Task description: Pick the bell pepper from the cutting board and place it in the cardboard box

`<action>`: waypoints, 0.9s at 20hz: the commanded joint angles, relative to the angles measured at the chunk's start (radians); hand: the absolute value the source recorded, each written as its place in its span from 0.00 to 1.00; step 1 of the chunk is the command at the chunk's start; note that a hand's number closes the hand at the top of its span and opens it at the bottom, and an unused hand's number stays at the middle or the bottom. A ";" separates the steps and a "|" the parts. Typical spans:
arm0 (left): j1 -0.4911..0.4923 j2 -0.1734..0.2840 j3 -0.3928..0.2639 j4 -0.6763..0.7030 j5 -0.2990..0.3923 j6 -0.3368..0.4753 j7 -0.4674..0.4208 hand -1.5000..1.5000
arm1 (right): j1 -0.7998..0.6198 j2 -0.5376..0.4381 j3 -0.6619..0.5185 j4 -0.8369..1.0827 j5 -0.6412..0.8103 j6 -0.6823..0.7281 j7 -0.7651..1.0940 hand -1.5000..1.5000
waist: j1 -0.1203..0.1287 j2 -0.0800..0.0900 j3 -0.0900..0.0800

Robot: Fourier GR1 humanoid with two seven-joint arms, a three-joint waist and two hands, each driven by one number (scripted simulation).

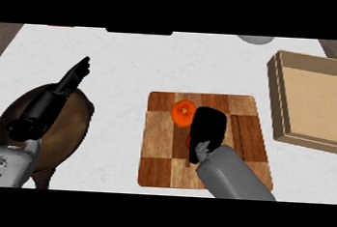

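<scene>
Right now: right hand flat, fingers straight, over the cutting board just beside the orange bell pepper. Cardboard box apart at right. Left hand open, fingers straight.

No readable text or labels anywhere
</scene>
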 commanded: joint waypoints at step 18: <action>0.024 -0.022 0.029 0.013 -0.013 0.006 0.016 0.50 | 0.139 -0.492 0.371 -0.703 -0.106 -0.112 -1.114 1.00 | -0.053 -0.016 0.007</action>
